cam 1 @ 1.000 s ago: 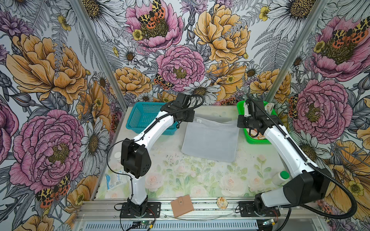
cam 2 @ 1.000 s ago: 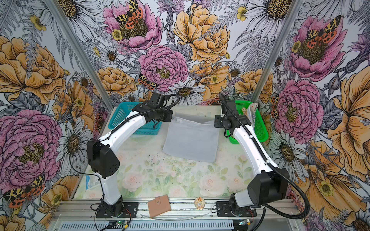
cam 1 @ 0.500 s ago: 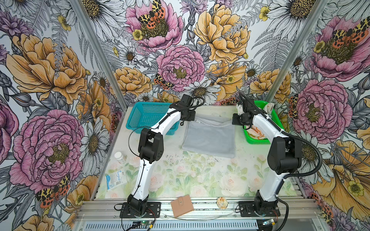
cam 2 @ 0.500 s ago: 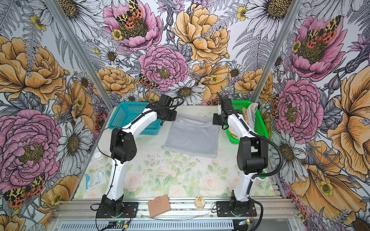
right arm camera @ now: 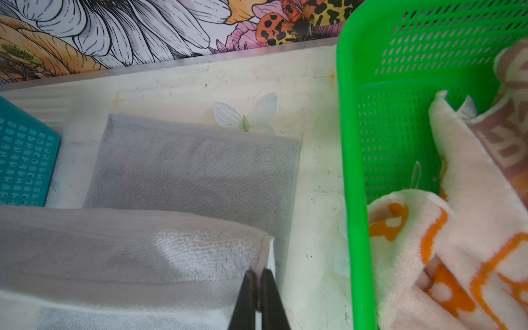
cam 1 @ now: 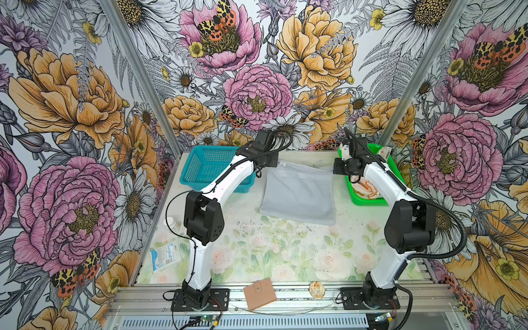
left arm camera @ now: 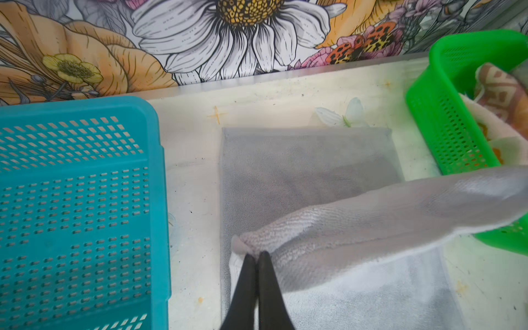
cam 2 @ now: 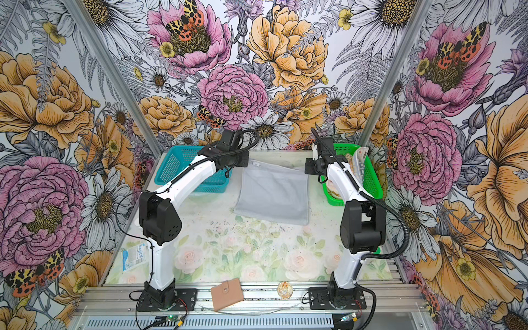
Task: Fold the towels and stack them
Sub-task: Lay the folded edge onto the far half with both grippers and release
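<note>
While our left gripper (left arm camera: 257,256) pinches one corner of the grey towel (cam 1: 300,194) and our right gripper (right arm camera: 258,275) pinches the other, we hold that edge up. The rest lies on the table (cam 1: 285,251) between the blue basket (cam 1: 200,163) and the green basket (cam 1: 368,203). The flower towel (right arm camera: 428,243) and the lettered towel (right arm camera: 508,137) sit bunched in the green one.

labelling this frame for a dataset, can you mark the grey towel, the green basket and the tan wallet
grey towel (cam 1: 297,197), in a top view, middle of its flat part
green basket (cam 1: 370,202), in a top view, its near wall
tan wallet (cam 1: 259,294), in a top view, middle of its face
</note>
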### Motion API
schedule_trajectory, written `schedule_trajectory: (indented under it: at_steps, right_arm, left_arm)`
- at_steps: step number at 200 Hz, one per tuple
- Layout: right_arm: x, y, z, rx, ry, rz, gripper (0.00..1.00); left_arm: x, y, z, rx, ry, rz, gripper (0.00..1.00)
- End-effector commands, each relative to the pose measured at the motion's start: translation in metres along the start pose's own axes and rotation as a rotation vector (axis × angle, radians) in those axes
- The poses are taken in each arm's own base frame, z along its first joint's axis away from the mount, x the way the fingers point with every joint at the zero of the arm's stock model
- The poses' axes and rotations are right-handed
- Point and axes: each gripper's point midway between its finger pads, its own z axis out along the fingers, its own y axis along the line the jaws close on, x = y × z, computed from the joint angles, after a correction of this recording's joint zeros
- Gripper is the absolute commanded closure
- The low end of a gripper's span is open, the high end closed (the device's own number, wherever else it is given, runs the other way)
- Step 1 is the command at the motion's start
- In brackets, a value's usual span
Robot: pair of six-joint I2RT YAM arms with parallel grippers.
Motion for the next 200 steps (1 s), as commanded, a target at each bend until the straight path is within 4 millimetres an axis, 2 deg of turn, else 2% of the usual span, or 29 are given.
schedule_trajectory:
  at_steps: [1,24,55,88,116,135,168,200]
  right_arm:
    - [-0.022,0.0,-0.012,0.019,-0.071,-0.01,1.0]
    - [-0.02,-0.003,-0.004,0.031,-0.055,-0.009,1.0]
    - [-0.016,-0.006,0.007,0.039,-0.034,-0.011,1.0]
    - [-0.012,-0.012,0.031,0.047,0.006,-0.014,1.0]
    - [-0.01,-0.014,0.052,0.046,0.031,-0.012,1.0]
    - [-0.009,-0.017,0.064,0.058,0.044,-0.011,1.0]
    - [-0.017,-0.019,0.082,0.062,0.045,-0.021,1.0]
    - [-0.035,-0.019,0.085,0.073,0.008,-0.034,1.0]
  left_arm:
    - [-0.01,0.008,0.002,-0.038,-0.039,-0.034,1.0]
    - [-0.007,0.002,0.013,0.004,-0.015,-0.036,1.0]
    - [-0.002,0.009,0.036,0.013,0.014,-0.075,1.0]
    - [-0.007,0.012,0.052,0.019,0.013,-0.088,1.0]
    - [-0.006,0.021,0.073,0.015,0.02,-0.106,1.0]
    - [-0.008,0.019,0.089,0.045,0.023,-0.106,1.0]
    - [-0.013,0.014,0.12,0.103,0.014,-0.125,1.0]
    - [-0.029,0.015,0.124,0.106,-0.034,-0.115,0.92]
